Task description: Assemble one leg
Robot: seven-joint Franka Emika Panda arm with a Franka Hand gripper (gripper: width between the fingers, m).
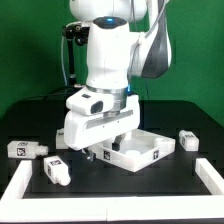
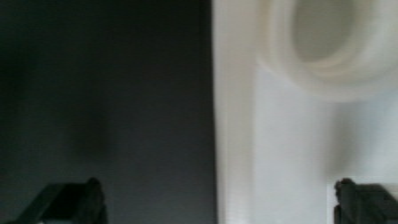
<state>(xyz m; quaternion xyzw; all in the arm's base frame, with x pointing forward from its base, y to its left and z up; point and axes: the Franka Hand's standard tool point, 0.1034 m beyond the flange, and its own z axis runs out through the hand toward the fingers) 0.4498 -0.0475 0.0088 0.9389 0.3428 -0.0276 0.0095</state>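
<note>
The large white square tabletop lies flat on the black table. My gripper is low over its edge on the exterior view's left. In the wrist view my gripper is open, its dark fingertips wide apart. The tabletop's edge runs between them, with a round corner hole ahead. Nothing is held. Four small white legs with black-and-white tags lie loose: one at the exterior view's far left, one nearer the front, one at the right, one partly hidden behind the gripper.
A white raised border runs along the front and the exterior view's right of the black table. The arm's bulky white body hides the tabletop's back left part.
</note>
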